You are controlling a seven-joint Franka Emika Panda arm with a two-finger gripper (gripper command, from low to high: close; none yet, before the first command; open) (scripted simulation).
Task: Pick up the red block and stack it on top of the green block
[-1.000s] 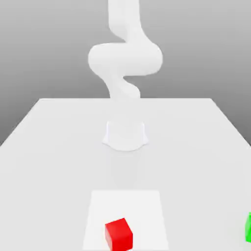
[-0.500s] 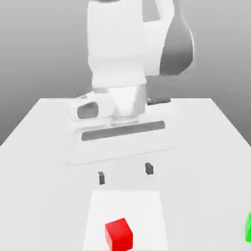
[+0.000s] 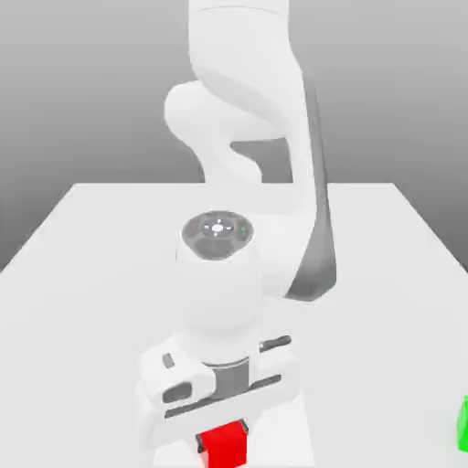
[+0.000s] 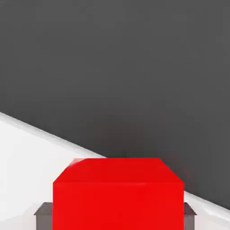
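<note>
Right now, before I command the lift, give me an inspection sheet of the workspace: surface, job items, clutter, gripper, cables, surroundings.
Surface: white table, flat, with a lighter square patch under the hand.
Red block: on that patch, directly beneath the hand; in the hand view it sits between the two dark fingers.
Green block: on the table at the exterior view's right edge, cut off by the frame, apart from the red block.
Clutter: nothing seen.
Gripper: down over the red block, shut on it.
Cables: nothing seen.
Surroundings: plain grey backdrop behind the table.
</note>
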